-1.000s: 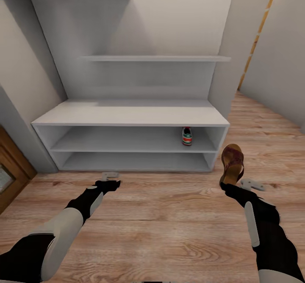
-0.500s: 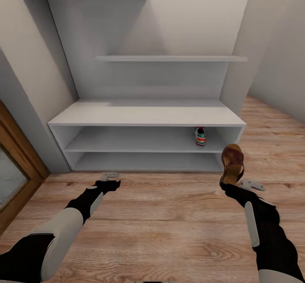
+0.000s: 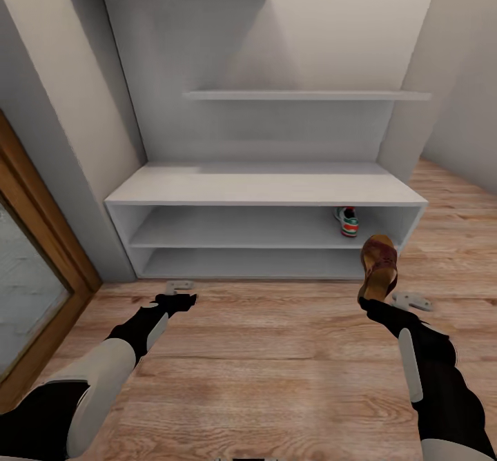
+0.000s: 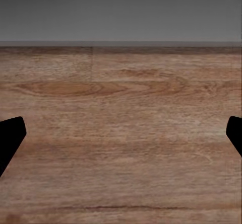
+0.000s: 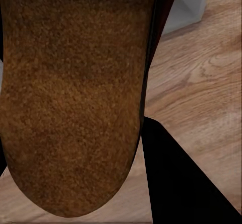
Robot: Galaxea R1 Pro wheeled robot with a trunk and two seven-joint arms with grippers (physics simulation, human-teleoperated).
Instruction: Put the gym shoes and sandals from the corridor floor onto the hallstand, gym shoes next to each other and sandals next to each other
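Holding a sandal in front of the hallstand

Left gripper [image 3: 181, 294], lower left of frame, jaws spread and empty over the corridor floor [image 3: 276, 350]. Hallstand [image 3: 266, 188] at centre; one gym shoe [image 3: 348, 221] on its upper open shelf, right end. Right gripper [image 3: 369, 301] clamps the sandal [image 3: 379, 262] upright, lower right.

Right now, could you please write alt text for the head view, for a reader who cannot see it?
The right gripper holds a brown sandal upright in front of a pale grey hallstand, whose upper open shelf holds one gym shoe near its right end. The left gripper hangs open and empty over the wood-plank floor.
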